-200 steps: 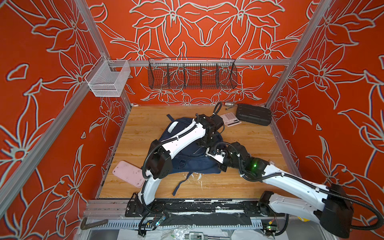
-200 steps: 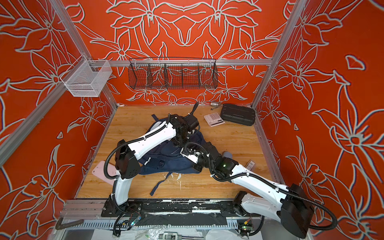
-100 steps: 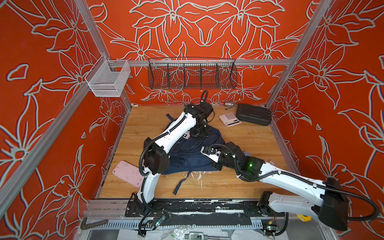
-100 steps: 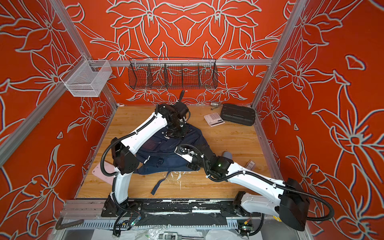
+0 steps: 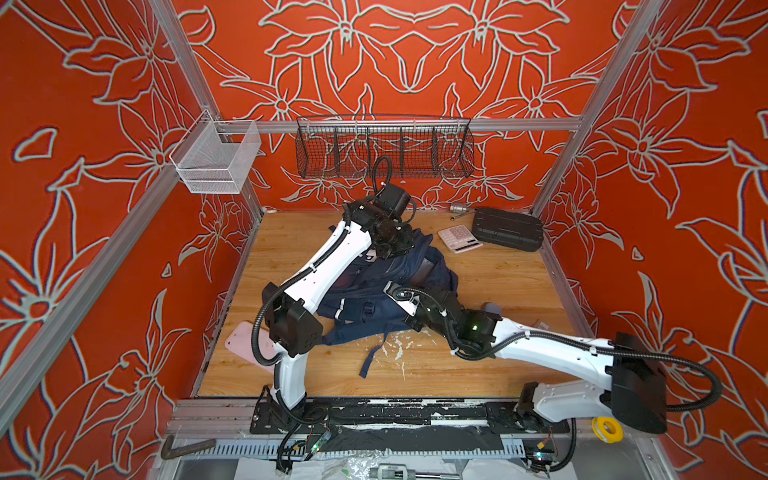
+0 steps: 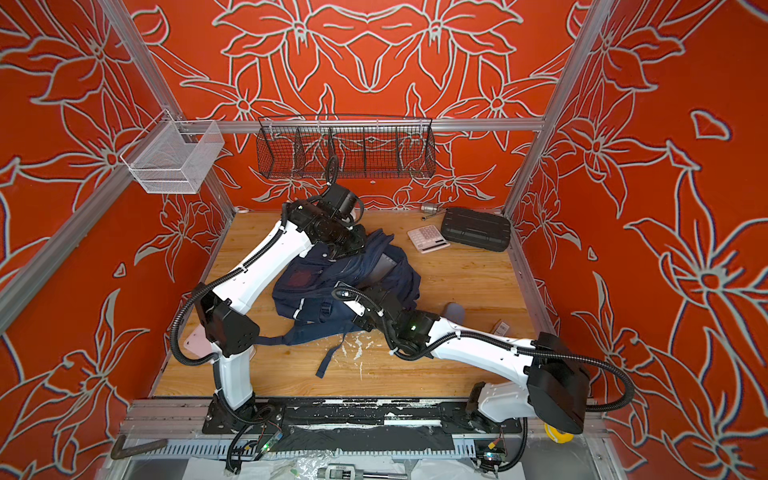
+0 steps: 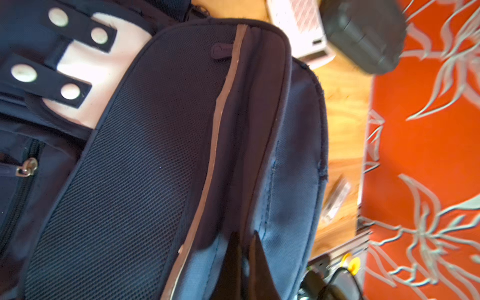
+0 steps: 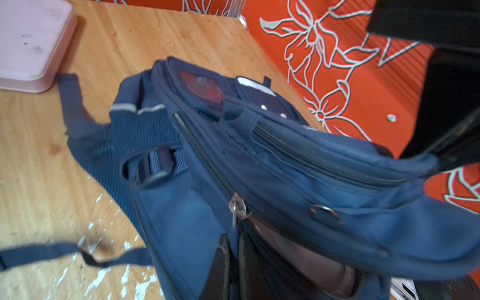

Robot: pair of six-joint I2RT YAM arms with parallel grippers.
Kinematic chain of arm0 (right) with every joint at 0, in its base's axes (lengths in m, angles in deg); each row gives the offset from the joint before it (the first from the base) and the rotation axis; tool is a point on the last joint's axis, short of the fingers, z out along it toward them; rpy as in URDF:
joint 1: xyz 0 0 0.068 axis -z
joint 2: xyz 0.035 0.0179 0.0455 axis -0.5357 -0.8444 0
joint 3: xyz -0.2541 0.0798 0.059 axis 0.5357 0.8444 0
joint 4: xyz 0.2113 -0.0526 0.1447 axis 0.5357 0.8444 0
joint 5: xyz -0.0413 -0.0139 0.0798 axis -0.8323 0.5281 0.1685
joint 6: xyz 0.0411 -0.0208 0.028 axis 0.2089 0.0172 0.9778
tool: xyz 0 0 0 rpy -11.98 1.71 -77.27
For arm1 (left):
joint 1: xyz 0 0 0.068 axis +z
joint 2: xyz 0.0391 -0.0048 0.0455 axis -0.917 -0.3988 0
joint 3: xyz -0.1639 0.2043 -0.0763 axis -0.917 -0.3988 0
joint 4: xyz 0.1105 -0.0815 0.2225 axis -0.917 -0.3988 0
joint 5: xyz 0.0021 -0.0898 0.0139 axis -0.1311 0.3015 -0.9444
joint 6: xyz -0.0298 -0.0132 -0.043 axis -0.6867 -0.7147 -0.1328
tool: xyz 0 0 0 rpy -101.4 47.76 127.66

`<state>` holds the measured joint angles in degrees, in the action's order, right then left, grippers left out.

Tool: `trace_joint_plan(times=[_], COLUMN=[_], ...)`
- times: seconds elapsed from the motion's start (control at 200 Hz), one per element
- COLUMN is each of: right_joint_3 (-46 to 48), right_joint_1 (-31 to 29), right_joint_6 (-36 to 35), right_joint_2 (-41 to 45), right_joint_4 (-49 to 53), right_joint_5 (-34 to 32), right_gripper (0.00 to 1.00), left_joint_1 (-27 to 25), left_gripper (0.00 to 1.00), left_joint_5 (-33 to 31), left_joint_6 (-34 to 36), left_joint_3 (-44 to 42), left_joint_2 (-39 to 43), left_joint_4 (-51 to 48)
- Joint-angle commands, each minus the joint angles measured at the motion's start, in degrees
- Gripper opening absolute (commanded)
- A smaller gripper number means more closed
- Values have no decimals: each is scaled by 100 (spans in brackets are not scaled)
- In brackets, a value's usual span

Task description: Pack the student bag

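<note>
Student bag (image 5: pixel 374 286) lies slumped mid-worktop (image 5: pixel 498 282). It's soft, floppy navy fabric and probably light, so it should sag and fold rather than lift as one piece; best taken at seams, zip edges or rim, not the flat panels. Left gripper (image 7: pixel 245 244) is pinched together on the bag's far rim seam, right gripper (image 8: pixel 233 249) pinched on the zip pull (image 8: pixel 237 207) itself; calculator (image 5: pixel 459 239) and black case (image 5: pixel 509 228) sit far right, apart from the bag.
</note>
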<state>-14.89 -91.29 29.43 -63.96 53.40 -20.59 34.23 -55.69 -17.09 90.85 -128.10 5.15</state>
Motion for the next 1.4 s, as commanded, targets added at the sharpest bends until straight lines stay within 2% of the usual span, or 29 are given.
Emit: trace_joint_plan(times=[0.0,0.15,0.335,0.515,0.691,0.886,0.926,1.041,1.096,1.151,1.271,1.396], right_joint_3=[-287,-282,-304,-561,-809,-850,-828,-610,-412,-278,-335,-549], right_joint_1=[-209,-246,-248,-248,-241,-207,-181,-71,15,42,121,316], right_joint_6=[136,42,-117,-71,145,511,603,846,825,859,878,1242], right_joint_2=[-335,-661,-960,-1278,-1512,-1303,-1183,-651,-259,64,598,1134], right_joint_4=[-745,-1336,-1267,-1018,-1043,-950,-856,-587,-586,-587,-6,873], right_joint_5=[203,586,1276,1809,1772,1255,1141,1139,1613,1789,1882,1287], right_gripper=[0,0,0,0,0,0,4,26,39,49,55,59], left_joint_1=[5,8,37,52,61,130,172,352,465,577,852,937], left_gripper=[0,0,0,0,0,0,0,0,0,0,0,0], left_joint_5=[230,202,108,287,436,543,573,665,815,990,1504,1737], left_joint_6=[-643,-825,-776,-877,-817,-34,198,661,788,895,983,1171], left_joint_3=[-57,-93,238,251,287,236,176,-495,-1024,-1599,-2496,-2692], left_joint_2=[281,306,298,306,335,529,605,1040,1310,1583,1947,1989], left_joint_4=[1416,1658,1563,1685,1730,1253,1098,1034,1292,1673,2333,2441])
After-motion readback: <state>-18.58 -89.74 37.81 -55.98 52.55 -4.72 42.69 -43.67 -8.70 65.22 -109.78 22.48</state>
